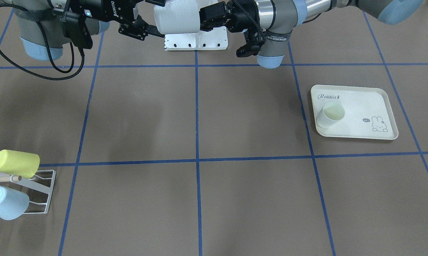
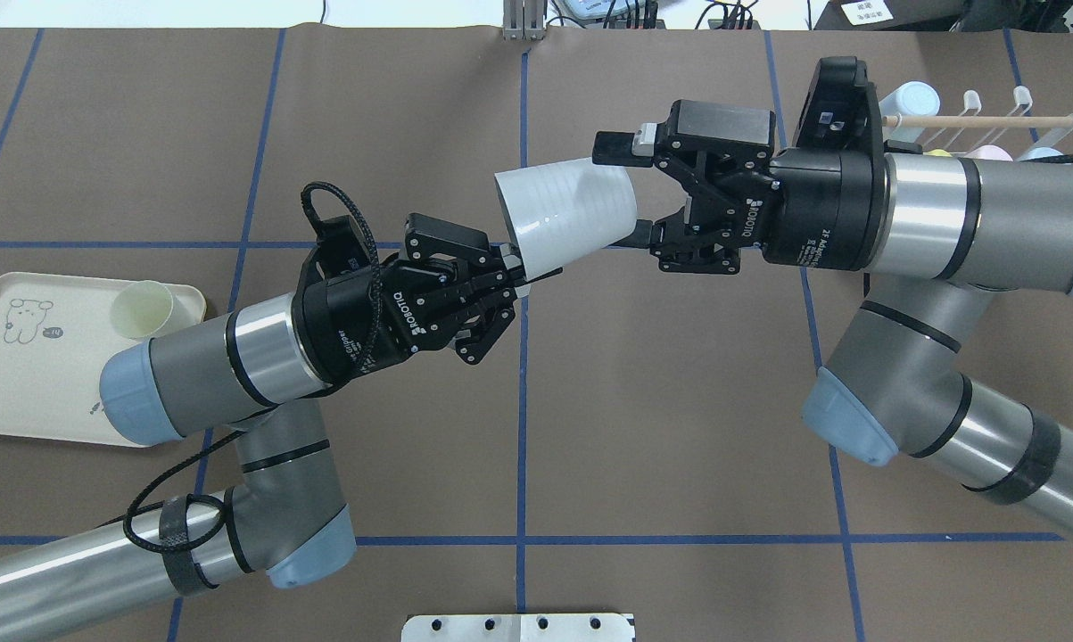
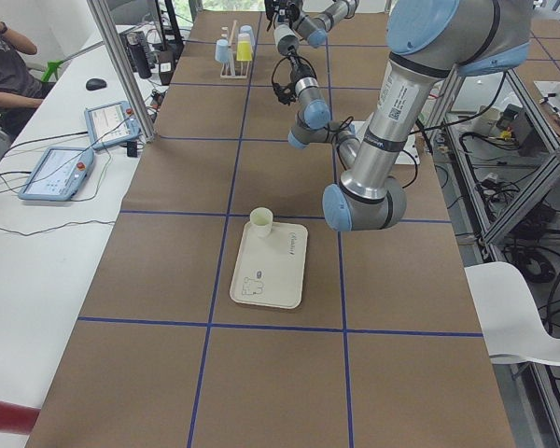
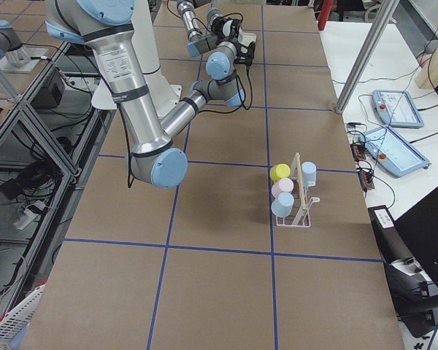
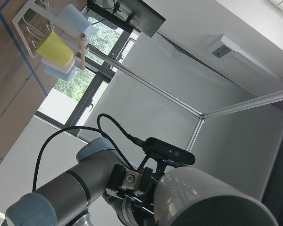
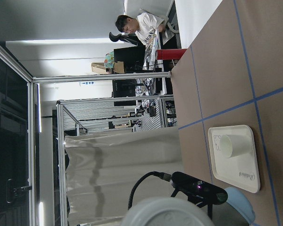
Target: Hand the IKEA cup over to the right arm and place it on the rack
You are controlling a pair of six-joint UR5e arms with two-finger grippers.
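The step in hand is the pass from one arm to the other, and the way to do it well is to have both grips overlap for a moment. The right gripper should close squarely on the closed end of the cup and be seen to hold firm before the left gripper lets go of the rim. The left arm should then draw straight back along the cup's axis so that it does not twist the cup out of line. A hold low on the body, clear of the mouth, would leave the open end free to slide over a prong of the rack, which stands near the desk's corner on the robot's right and the operators' side, with several coloured cups already on it. The cup hangs on its side in the air over the middle of the desk's length, apparently nearer the robot's edge. Its mouth faces the left arm and its base the right. The left gripper is nearly closed, pinching the cup's rim between its tips. The right gripper is spread wide, one finger along each side of the base, at or just off the wall; whether they press cannot be told. A second pale cup stands on the tray toward the desk's left end.
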